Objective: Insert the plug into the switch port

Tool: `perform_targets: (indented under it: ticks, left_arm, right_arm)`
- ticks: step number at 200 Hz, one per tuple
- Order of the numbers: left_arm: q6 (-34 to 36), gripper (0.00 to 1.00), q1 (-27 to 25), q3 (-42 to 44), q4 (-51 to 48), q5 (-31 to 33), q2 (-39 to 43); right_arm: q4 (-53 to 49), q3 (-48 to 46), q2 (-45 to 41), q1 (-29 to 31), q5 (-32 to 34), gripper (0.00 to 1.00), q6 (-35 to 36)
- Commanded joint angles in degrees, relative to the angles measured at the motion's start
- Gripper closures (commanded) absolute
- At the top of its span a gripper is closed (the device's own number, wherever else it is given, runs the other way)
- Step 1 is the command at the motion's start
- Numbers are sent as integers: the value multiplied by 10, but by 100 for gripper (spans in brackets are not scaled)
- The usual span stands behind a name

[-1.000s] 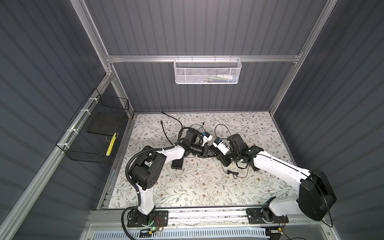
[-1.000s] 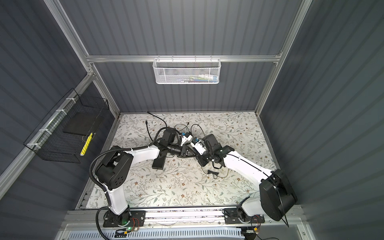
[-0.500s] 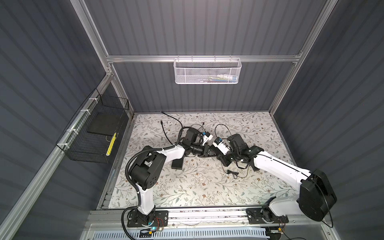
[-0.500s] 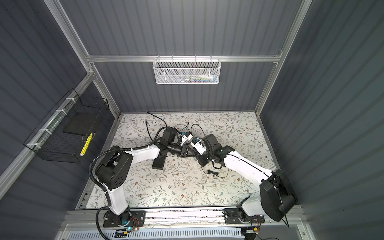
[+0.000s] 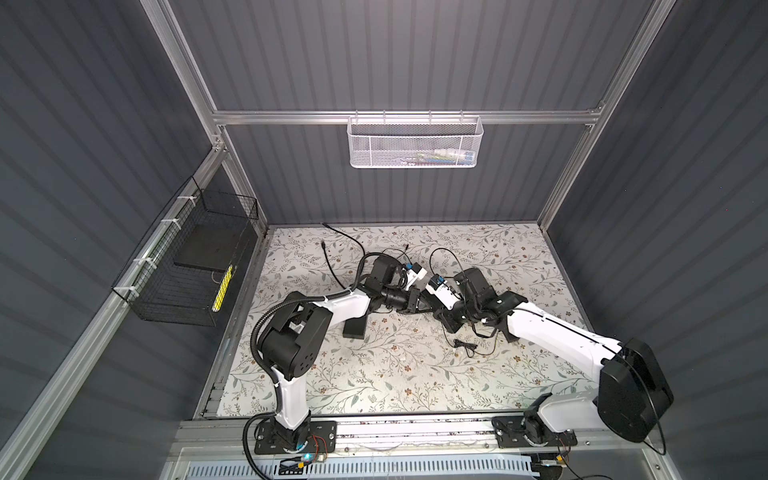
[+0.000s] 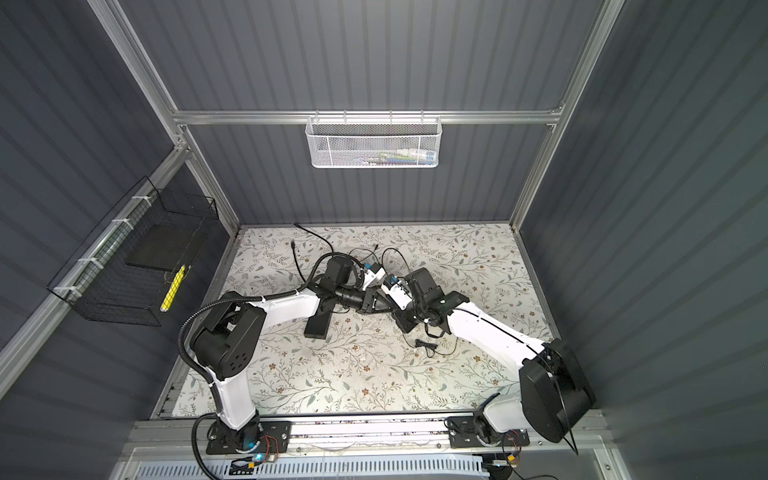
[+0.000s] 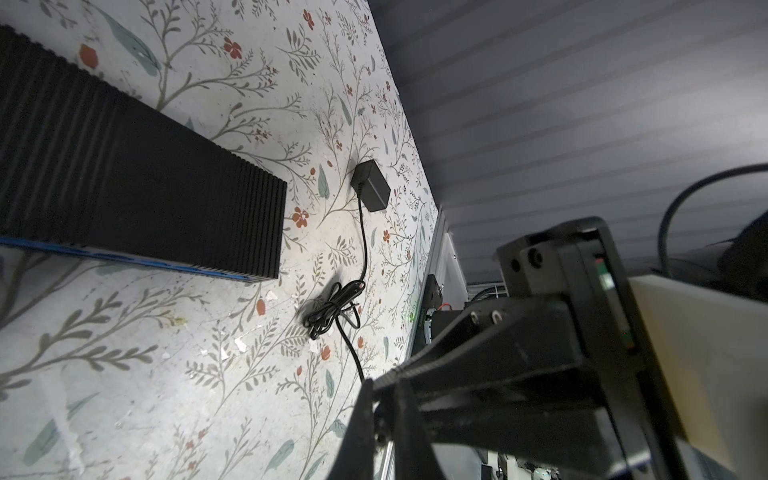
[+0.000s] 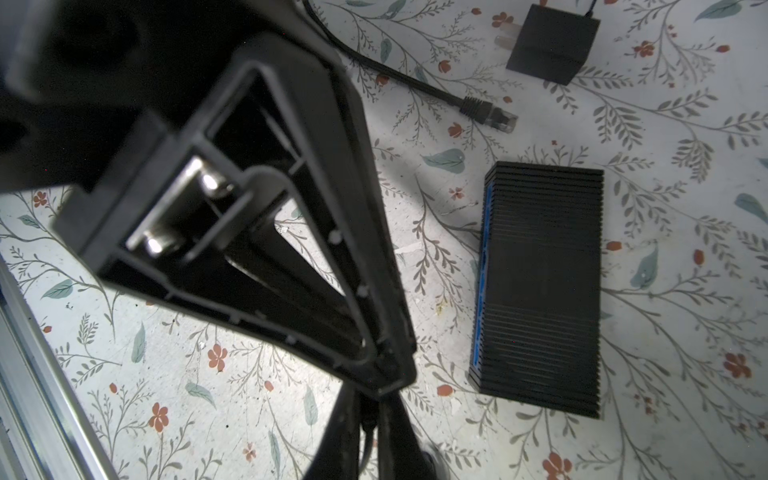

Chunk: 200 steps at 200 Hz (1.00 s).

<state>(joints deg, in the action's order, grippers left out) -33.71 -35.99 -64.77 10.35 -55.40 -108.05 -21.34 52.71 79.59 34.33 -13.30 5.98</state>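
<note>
Jaws of the left arm [image 5: 345, 305] have now closed tight.

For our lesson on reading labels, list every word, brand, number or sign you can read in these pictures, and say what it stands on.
No readable text in any view.
Switch: ribbed black top, blue edge, no print showing.
Power adapter: no label visible.
Items in the white basket: coloured print, too small to read.
Yellow strip in the black wire basket: any markings too blurred to read.
</note>
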Motion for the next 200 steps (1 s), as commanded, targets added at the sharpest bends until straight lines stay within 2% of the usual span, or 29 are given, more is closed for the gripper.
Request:
perform_targets:
  ticks: [1, 35, 64, 104, 115, 158, 200]
  left_arm:
    - [4, 98, -2, -11, 0, 6, -14]
    - [6, 100, -2, -8, 0, 4, -14]
    - [9, 100, -2, -6, -1, 2, -10]
    - [18, 100, -2, -11, -7, -5, -6]
    - [20, 100, -1, -12, -9, -7, -5]
    - [30, 100, -1, -16, -18, -16, -2]
    - [33, 100, -2, -13, -20, -21, 3]
  right_arm:
    - [7, -7, -4, 7, -11, 86, 0]
    - [12, -21, -19, 1, -8, 78, -10]
    - [27, -42, -38, -35, -53, 74, -43]
    - [98, -93, -77, -105, -205, 71, -101]
    - [114, -102, -79, -112, -228, 71, -106]
    - [101, -82, -34, -113, -243, 71, -87]
    - [97, -64, -10, -113, -238, 79, -73]
